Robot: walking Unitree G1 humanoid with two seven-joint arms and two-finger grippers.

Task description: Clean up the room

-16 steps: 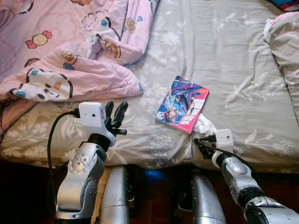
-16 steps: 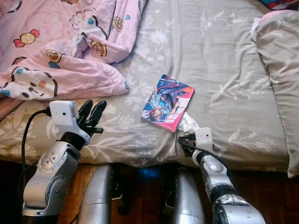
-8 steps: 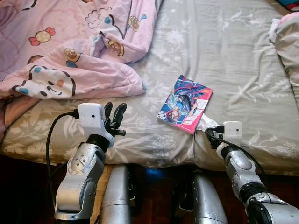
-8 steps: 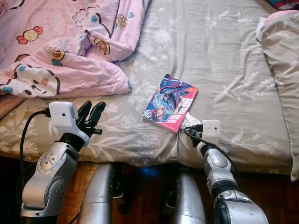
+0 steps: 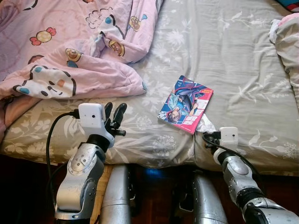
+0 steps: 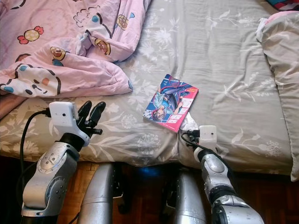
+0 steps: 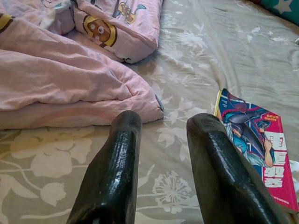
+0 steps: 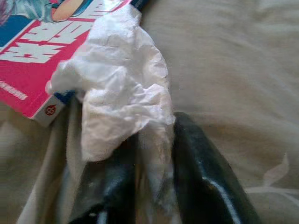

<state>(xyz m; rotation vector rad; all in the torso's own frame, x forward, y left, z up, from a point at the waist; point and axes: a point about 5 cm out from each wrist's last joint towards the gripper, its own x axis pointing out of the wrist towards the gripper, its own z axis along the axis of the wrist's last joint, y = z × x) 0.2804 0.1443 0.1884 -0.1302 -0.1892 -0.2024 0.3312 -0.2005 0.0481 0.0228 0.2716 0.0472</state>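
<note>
Tissue (image 5: pixel 204 124) lies crumpled at the bed's (image 5: pixel 243 70) near edge, touching the near corner of the book (image 5: pixel 186 104), which lies flat toward the middle of that edge. In the head views the right gripper (image 5: pixel 206 135) sits right at the tissue, while the left gripper (image 5: pixel 115 117) hovers over the sheet near the same edge, below the pink blanket (image 5: pixel 70 51) heaped at the bed's far left corner; a pillow (image 6: pixel 280 51) lies along the right edge. In the left wrist view the left fingers (image 7: pixel 114 172) stand apart with nothing between them, blanket and book ahead. In the right wrist view the right fingers (image 8: pixel 201 177) are pinched on the tissue's lower end, its bulk standing up over the book's corner. The tissue looks very light, soft and easily torn, so a grip on the bunched lower wad seems safer than on a loose flap. The book looks stiff and thin, best taken by an edge.
</note>
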